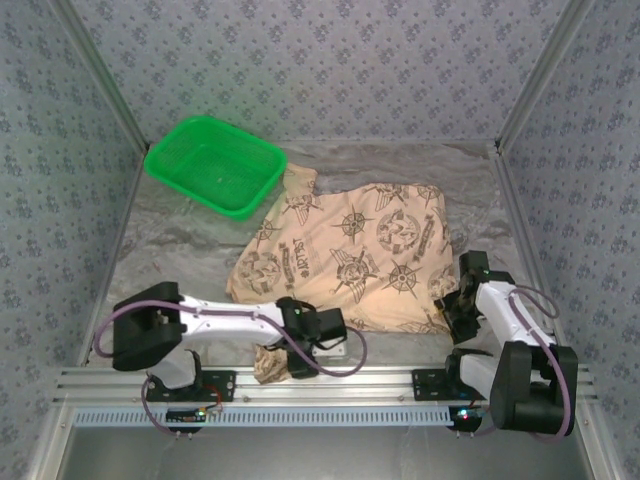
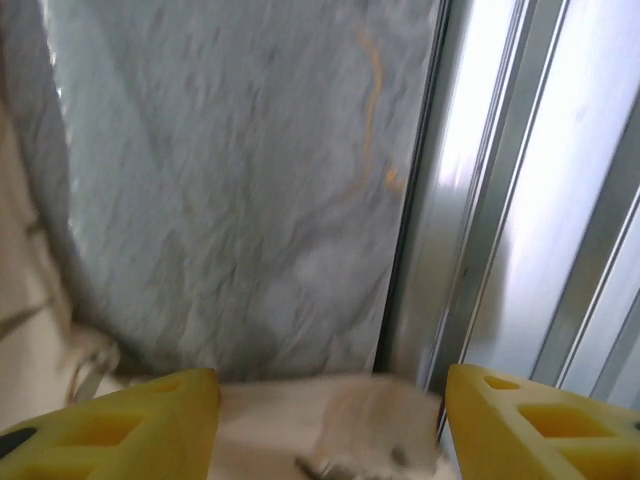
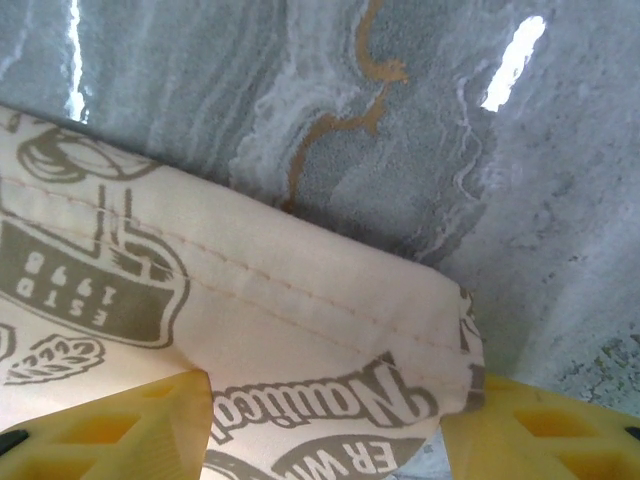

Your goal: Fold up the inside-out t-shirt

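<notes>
My right gripper (image 3: 325, 400) stands spread astride the hemmed corner of the inside-out t-shirt (image 3: 300, 300); my left gripper (image 2: 330, 400), also spread, has bunched cloth between its fingers (image 2: 120, 425). Closing too shallow, I could catch one layer and skew the fold.

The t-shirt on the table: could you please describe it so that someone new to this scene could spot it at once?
On the grey marbled table, find the green mesh basket at the far left. The t-shirt lies spread just right of it: the one soft peach-beige cloth, printed with dark compass emblems.
</notes>
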Motion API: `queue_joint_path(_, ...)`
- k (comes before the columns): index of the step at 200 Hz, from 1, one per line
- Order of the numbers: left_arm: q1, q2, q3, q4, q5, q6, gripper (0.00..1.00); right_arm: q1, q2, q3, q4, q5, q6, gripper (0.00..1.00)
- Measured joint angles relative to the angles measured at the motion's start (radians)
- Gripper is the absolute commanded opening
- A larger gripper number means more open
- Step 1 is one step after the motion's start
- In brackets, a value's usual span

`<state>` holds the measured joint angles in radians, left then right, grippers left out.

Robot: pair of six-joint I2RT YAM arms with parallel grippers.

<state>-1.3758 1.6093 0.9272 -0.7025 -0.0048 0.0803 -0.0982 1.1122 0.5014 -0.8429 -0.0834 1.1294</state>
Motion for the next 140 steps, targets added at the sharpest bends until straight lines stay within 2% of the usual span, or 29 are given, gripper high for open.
queue_joint_path(7,-0.010,0.031,0.018,0.000,-0.011,-0.018,0.39,-0.001,0.007,0.000,0.001,0.000,0.000,0.59)
queue_joint_path(15,-0.014,0.068,0.036,-0.002,-0.020,-0.040,0.28,-0.001,0.010,0.000,0.000,0.000,-0.004,0.52)
queue_joint_path(22,-0.018,0.093,0.059,-0.018,-0.035,-0.050,0.19,-0.002,0.012,0.000,-0.005,0.001,-0.003,0.51)
queue_joint_path(34,-0.017,0.104,0.079,-0.043,-0.008,-0.048,0.00,-0.005,0.014,0.000,-0.014,0.004,0.000,0.30)
queue_joint_path(44,-0.027,0.100,0.082,-0.049,0.003,-0.041,0.00,-0.007,0.014,0.000,-0.034,0.015,0.006,0.15)
queue_joint_path(68,-0.023,0.072,0.079,-0.075,0.005,0.004,0.00,-0.012,0.006,0.000,-0.078,0.042,0.020,0.00)
queue_joint_path(88,-0.013,-0.021,0.078,-0.115,0.050,0.059,0.00,-0.026,-0.046,0.000,-0.086,0.076,0.032,0.00)
queue_joint_path(121,0.003,-0.225,0.078,-0.131,0.216,0.141,0.00,-0.115,-0.162,0.040,-0.151,0.171,0.024,0.00)
queue_joint_path(130,0.003,-0.252,0.078,-0.134,0.241,0.157,0.14,-0.151,-0.172,0.053,-0.163,0.188,0.012,0.00)
queue_joint_path(140,0.003,-0.265,0.078,-0.137,0.261,0.171,0.39,-0.185,-0.174,0.058,-0.165,0.200,0.003,0.00)
